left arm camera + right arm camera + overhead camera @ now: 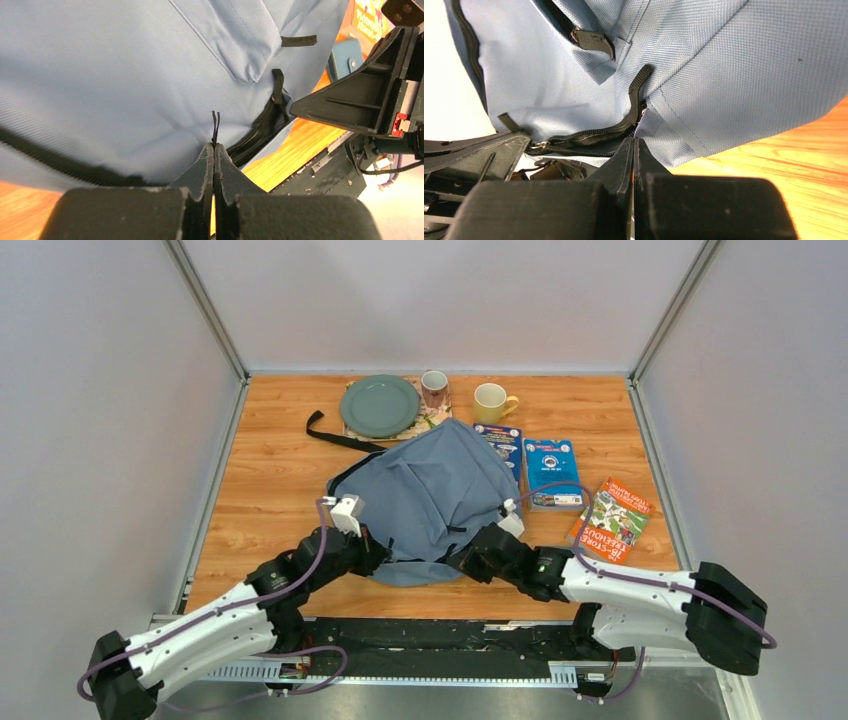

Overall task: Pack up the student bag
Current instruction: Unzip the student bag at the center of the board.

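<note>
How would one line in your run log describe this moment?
task: pack student bag | left gripper: shut on black cord | right gripper: shut by zipper | books: outside bag

Top view: bright, even, diffuse; faint soft shadows on wooden table (pixel 270 470). Left wrist: left gripper fingers (pixel 200 175) blurred, lower-right corner overexposed. Right wrist: left edge blown white, student bag (pixel 734 75) weave sharp, right gripper fingers (pixel 616 170) soft.
</note>
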